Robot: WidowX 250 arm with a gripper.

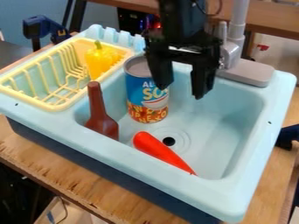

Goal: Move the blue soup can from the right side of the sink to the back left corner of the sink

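The black gripper hangs over the back of the light blue sink, open, with nothing between its fingers. Its left finger is in front of the right side of a blue, white and orange can standing in the basin; whether they touch I cannot tell. A brown bottle stands at the basin's left side. Near the drain, toward the front wall, lies a red, pointed, carrot-like toy. A yellow toy pepper with a green stem rests in the yellow dish rack at the left.
A grey faucet rises at the sink's back right, close beside the gripper. The sink's raised rim surrounds the basin, on a wooden table. A dark blue clamp is at the back left, and another dark blue object at the right edge.
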